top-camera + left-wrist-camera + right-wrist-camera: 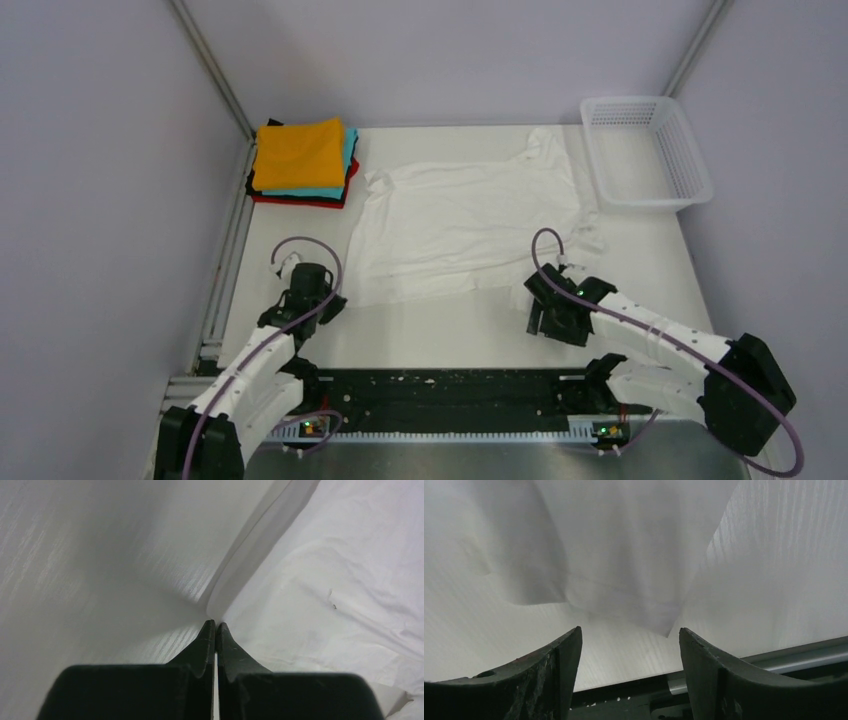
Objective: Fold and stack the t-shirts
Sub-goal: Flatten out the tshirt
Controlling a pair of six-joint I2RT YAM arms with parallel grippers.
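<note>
Evidently the first fold is starting: white t-shirt [465, 225] flat left of the basket [690, 165], left end effector [215, 625] clenched at its near hem, right end effector [630, 632] released, needing to pinch the corner.

Lab cell: aluminium-framed grey walls [100, 200]

We hold our left arm [255, 360] stretched forward and low, the left gripper [216, 626] pinched tight together. Our right arm [650, 335] angles inward, the right gripper [630, 635] with jaws standing apart.
</note>
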